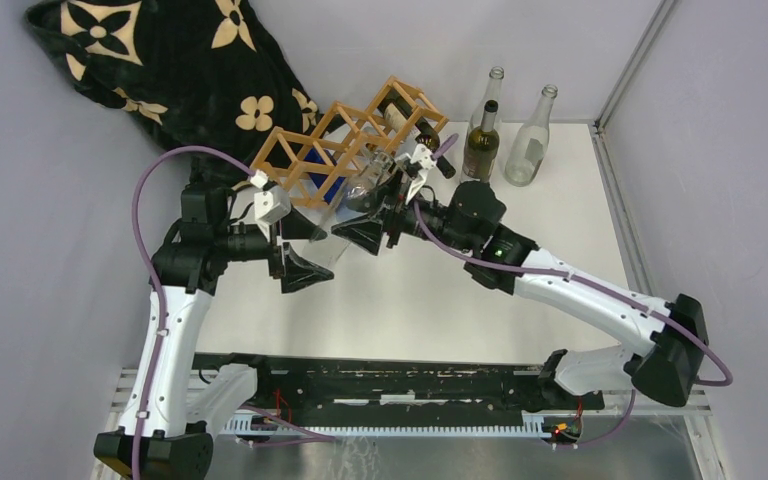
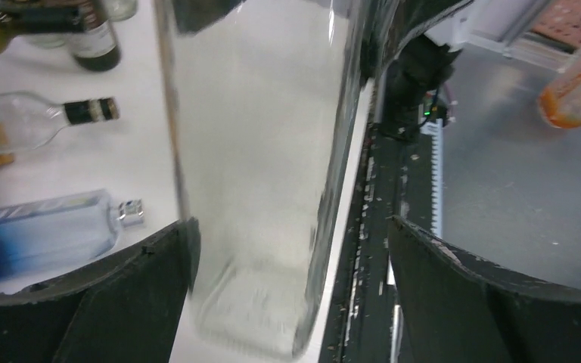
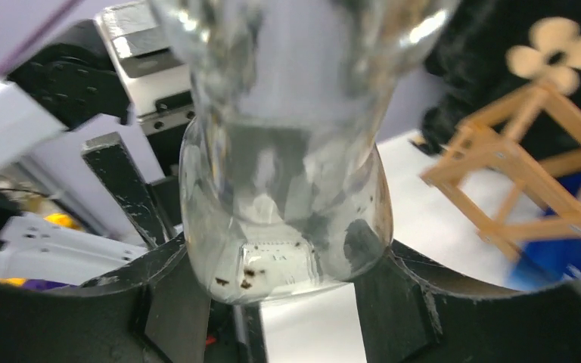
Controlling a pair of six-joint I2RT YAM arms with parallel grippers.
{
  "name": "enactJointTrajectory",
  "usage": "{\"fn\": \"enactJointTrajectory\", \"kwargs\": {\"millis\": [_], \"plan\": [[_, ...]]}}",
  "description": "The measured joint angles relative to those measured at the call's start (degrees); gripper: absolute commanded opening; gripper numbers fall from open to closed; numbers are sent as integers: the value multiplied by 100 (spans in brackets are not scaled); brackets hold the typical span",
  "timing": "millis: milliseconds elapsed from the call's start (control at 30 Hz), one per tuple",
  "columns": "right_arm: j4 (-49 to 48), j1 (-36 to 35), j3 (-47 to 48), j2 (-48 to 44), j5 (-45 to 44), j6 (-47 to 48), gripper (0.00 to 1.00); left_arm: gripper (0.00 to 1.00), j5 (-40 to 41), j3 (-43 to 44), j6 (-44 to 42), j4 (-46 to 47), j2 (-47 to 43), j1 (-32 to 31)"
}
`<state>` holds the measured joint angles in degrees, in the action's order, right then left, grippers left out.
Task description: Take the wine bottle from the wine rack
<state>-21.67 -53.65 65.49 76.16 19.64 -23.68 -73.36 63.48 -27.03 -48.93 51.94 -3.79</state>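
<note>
wine bottle (image 3: pixel 287 174), right jaws clamped on it, left jaws spread wide around its body

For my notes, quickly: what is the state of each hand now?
Left hand: open, around the clear bottle.
Right hand: closed on the clear bottle.
</note>
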Motion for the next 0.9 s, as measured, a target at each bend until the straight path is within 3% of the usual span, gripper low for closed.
{"fn": "enactJointTrajectory", "kwargs": {"millis": [167,400,667,900], "plan": [[977,544,-402,-802,-1029,697,0,100,1073,0,-251,-118,59,-9],[1449,1598,-1379,-1742,-3458,1611,0,100,1982,33,-680,-461,168,-9],[1370,2697,-2203,-1379,-4988,1755,0,100,2284,48,-997,-678,225,-9],[651,3499,-2310,-564,-5412,1731,0,100,2380,57,-1123,-723,201,-9]]}}
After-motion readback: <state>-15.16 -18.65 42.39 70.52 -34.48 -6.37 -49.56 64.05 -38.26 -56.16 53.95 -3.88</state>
